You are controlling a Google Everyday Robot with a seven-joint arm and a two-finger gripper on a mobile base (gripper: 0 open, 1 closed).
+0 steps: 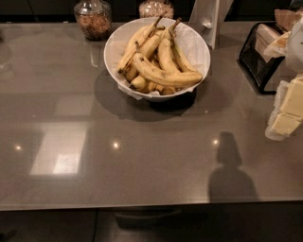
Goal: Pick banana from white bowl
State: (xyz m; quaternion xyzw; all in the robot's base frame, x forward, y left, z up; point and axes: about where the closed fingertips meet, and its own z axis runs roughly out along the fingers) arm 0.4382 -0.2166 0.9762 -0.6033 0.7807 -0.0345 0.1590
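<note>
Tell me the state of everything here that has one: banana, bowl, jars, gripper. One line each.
white bowl, upright on the counter, full of bananas.
banana, lying across the front of the other bananas in the white bowl, not gripped.
left glass jar, upright, holding brownish contents.
right glass jar, upright, mostly cut off by the top edge.
gripper, at the right edge, apart from the white bowl.

A glossy grey countertop [142,156] carries a glass jar [93,19] of brownish contents at its far edge and a second jar [156,8] further right. A black wire rack [259,59] holding packets [269,34] sits near the right edge; a white upright stand [208,21] rises at the back.
</note>
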